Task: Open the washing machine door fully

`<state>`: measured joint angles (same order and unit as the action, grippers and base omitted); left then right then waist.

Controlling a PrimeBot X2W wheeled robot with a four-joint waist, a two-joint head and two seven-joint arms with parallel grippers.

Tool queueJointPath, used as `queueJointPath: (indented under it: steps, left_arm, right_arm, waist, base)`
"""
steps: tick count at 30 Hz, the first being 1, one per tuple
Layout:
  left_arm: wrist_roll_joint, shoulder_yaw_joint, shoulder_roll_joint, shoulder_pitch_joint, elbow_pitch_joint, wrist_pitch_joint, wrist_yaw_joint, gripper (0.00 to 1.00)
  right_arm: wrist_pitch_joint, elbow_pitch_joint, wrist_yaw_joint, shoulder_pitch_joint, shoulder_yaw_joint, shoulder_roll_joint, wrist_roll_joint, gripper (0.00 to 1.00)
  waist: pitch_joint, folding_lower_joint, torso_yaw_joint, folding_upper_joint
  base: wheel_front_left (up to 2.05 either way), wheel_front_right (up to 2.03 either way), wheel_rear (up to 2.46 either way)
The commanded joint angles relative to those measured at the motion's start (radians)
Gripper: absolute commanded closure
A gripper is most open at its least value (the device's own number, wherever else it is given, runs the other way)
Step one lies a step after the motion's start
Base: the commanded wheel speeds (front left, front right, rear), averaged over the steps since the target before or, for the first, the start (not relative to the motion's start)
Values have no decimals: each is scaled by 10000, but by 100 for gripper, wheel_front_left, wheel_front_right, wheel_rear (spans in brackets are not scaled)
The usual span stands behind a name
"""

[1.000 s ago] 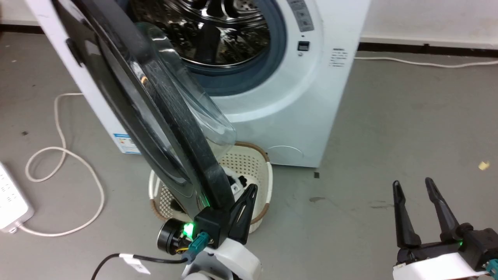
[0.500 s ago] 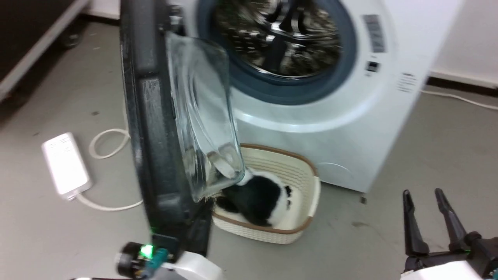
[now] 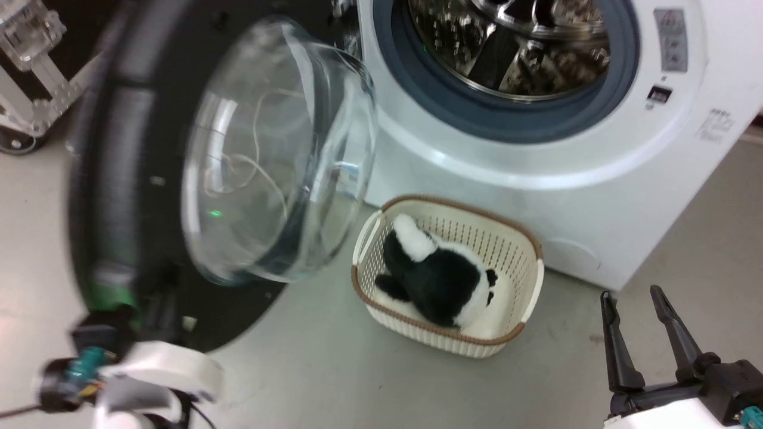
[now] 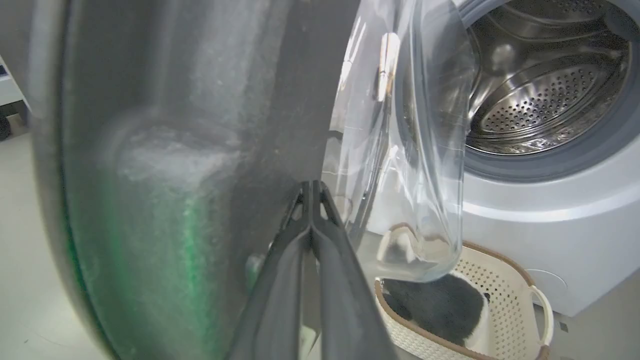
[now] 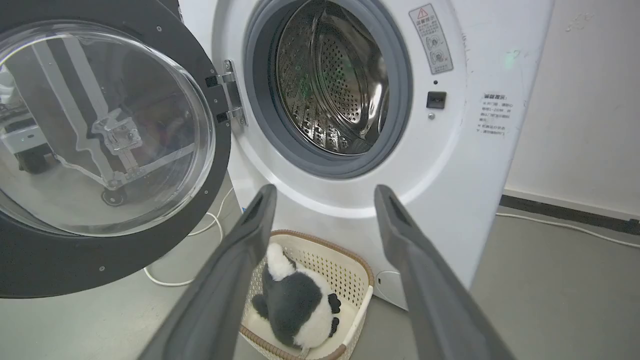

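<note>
Black door [image 5: 50, 270] stands wider than a second ago, swung left of the washer [image 5: 450, 165], so nearly done; left claw [image 4: 311, 192], fingers together, lies against its rim; right claw [image 3: 631, 293] gapes idle.

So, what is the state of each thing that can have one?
washing machine door: open wide, on its hinge.
washing machine: mouth uncovered, drum looks empty.
basket: holds a plush toy.
left hand: shut, at the door's inner side.
right hand: open, empty.
</note>
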<state>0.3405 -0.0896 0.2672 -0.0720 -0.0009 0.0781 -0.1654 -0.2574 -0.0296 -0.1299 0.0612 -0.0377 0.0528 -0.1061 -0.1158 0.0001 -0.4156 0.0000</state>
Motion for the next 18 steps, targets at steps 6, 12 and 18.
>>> queueJointPath:
  steps: [6,12,18]
  left_arm:
    - [728,1203,675,-865,1000,16,-4,100]
    - [1460,2151,1204,-1870,2658,377,256,100]
    - [1641,2401,1688,-2714,3976,882,670,100]
  right_arm:
    - [-42,-174,-8,-216,-79,-26,526,0]
    - [22,-358,-8,-252,-319,107,821,0]
    - [201,-596,-8,-135,-447,496,829,0]
  waist:
    - [-1028,-1,109,0]
    - [-1607,-1,186,0]
    - [-1856,-1,249,0]
  base:
    - [0,0,0]
    - [0,0,0]
    - [0,0,0]
